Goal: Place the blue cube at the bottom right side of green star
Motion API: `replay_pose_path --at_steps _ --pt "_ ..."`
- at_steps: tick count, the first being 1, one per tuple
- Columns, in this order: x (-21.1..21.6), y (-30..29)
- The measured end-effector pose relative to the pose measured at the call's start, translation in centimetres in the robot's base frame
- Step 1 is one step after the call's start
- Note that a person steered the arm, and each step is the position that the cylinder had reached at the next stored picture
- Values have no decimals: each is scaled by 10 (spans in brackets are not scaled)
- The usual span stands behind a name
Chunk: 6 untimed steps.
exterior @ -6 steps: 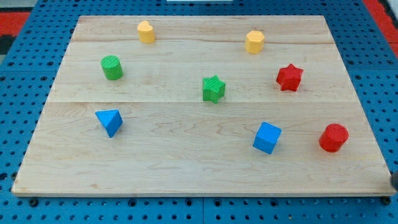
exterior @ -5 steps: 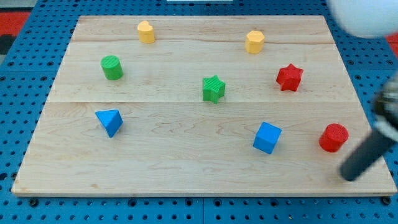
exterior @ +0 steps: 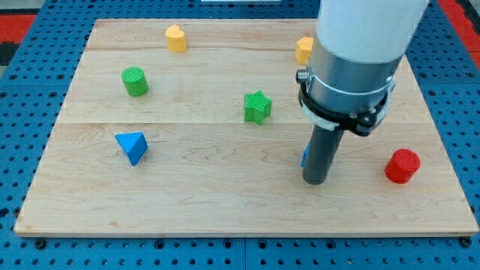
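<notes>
The green star [exterior: 257, 106] sits near the middle of the wooden board [exterior: 187, 195]. The blue cube [exterior: 304, 156] lies below and to the right of it; only a thin sliver of it shows at the left edge of my rod. My tip [exterior: 315, 181] stands on the board right in front of the cube, hiding nearly all of it. The arm's wide grey and white body covers the area above it.
A blue triangular block [exterior: 132, 146] is at the left. A green cylinder [exterior: 135, 81] and a yellow block [exterior: 175, 37] are at upper left. A second yellow block [exterior: 303, 49] is partly hidden by the arm. A red cylinder [exterior: 402, 166] is at the right. The red star is hidden.
My rod has swept in from the lower right edge to the blue cube's spot, and the arm now covers the cube and the red star. The cube has shifted slightly; the other blocks that show have not moved.
</notes>
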<state>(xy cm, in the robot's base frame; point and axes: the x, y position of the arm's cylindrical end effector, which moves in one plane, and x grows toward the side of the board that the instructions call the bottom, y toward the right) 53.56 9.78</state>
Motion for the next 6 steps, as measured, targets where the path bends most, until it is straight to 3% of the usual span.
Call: replay_pose_path --at_steps 2,3,5,6 --pt "-11 52" --pt "-21 49" --pt "-54 -52" --pt "-60 -33"
